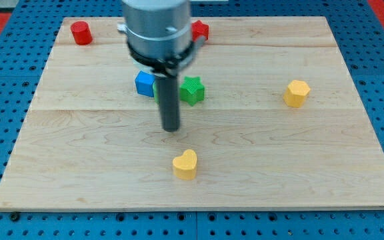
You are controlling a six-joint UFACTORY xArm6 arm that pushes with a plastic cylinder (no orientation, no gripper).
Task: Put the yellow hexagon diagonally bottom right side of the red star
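Note:
The yellow hexagon [297,93] sits on the wooden board at the view's right, a little above mid-height. The red star [199,30] lies near the view's top, partly hidden behind the arm's grey body. My tip [171,129] stands near the board's centre, well to the left of the yellow hexagon and below the red star. It touches no block.
A red cylinder [81,33] stands at the top left. A blue cube [145,83] and a green star [192,90] flank the rod just above my tip. A yellow heart [185,164] lies below my tip. The board [79,167] rests on a blue pegboard.

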